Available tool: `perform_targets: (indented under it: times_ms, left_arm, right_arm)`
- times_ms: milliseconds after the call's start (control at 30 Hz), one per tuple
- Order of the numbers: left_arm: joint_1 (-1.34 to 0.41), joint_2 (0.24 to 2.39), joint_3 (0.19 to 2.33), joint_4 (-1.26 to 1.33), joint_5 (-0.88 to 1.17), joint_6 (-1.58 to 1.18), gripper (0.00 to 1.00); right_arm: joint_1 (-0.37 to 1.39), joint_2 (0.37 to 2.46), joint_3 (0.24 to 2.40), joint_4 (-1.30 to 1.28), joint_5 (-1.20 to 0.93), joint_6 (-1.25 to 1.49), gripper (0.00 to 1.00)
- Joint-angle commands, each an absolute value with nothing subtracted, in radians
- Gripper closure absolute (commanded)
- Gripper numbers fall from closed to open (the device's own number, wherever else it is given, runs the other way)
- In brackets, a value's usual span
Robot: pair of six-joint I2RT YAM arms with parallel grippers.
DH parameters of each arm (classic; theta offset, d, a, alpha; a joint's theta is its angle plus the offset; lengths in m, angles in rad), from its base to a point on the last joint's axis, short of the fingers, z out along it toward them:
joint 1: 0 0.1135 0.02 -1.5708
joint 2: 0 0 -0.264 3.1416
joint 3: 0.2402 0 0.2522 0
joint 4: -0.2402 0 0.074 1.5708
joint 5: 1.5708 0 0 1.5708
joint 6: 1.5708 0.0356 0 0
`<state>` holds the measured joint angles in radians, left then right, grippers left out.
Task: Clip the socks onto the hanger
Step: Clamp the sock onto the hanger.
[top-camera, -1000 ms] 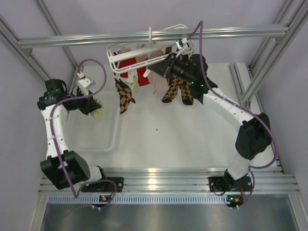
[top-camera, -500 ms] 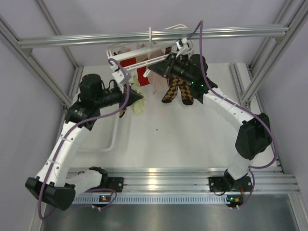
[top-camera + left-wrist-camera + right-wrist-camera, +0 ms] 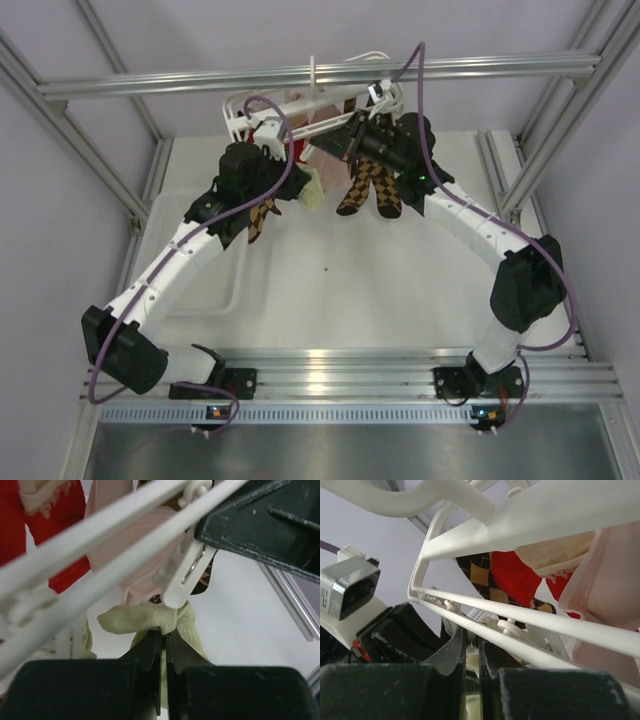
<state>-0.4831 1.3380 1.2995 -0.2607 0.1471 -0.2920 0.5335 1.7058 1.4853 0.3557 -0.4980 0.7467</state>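
Under the hanger [image 3: 232, 112], the left end effector [image 3: 164, 636] is clenched on the pale sock [image 3: 131, 618], whose fabric meets the tip of a white clip [image 3: 181, 575]. The right end effector [image 3: 471, 647] has its jaws nearly together at the rail; what they pinch I cannot tell. If the clip bites too little fabric, the sock may drop to the white bench [image 3: 330, 290], which sits among aluminium bars [image 3: 300, 75].
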Motion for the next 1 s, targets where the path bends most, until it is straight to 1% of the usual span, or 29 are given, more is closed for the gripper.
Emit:
perform_targets:
  times_ms: [0, 400, 967]
  left_arm:
    - [-0.463, 1.321, 1.344, -0.13, 0.064, -0.403, 1.0]
    - [-0.407, 1.316, 1.332, -0.092, 0.198, -0.483, 1.0]
    - [-0.407, 1.345, 1.344, -0.026, 0.255, -0.52, 1.0]
  right_arm:
    - [0.488, 1.652, 1.477, 0.394, -0.479, 0.769, 1.0]
    - [0.48, 1.635, 1.45, 0.393, -0.491, 0.741, 1.0]
    - [0.48, 1.635, 1.443, 0.397, -0.517, 0.746, 1.0]
